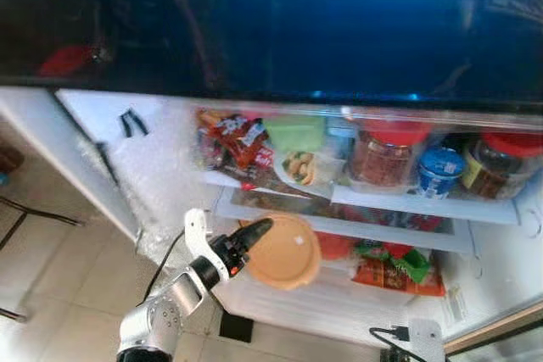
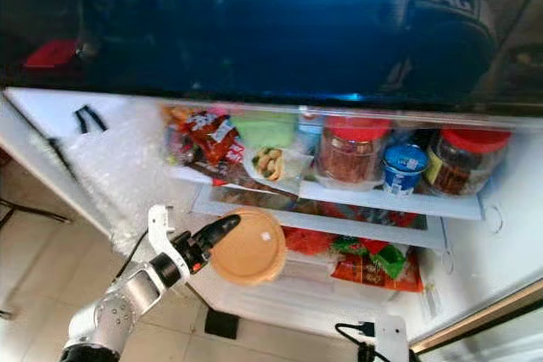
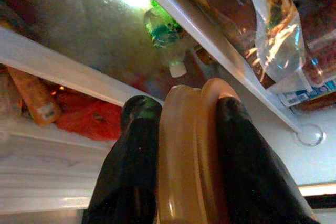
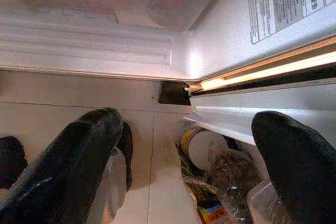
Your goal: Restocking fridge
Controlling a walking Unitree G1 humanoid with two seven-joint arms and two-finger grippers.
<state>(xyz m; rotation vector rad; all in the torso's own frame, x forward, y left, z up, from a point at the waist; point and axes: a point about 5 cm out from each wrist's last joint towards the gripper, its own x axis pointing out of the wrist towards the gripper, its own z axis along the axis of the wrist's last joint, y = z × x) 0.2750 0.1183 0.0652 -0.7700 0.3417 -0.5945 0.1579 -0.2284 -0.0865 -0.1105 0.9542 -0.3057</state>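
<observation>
Left eye view has the left hand (image 1: 254, 239) raised before the open fridge (image 1: 161, 158), its fingers (image 3: 131, 171) closed on the edge of a round tan lid (image 1: 282, 251), just in front of the lower shelf (image 1: 339, 228). Right hand (image 4: 184, 145) hangs low over the floor, fingers spread apart and holding nothing.

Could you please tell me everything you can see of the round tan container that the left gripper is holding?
The tan container is a flat, round, lidded tub that looks like smooth plastic, with a small pale mark on its broad face. It is held on edge, its face turned toward the head camera, in front of the open fridge's lower shelves. The left gripper is shut on its rim: the fingers press on both sides of the seam. Nothing else touches it.
</observation>
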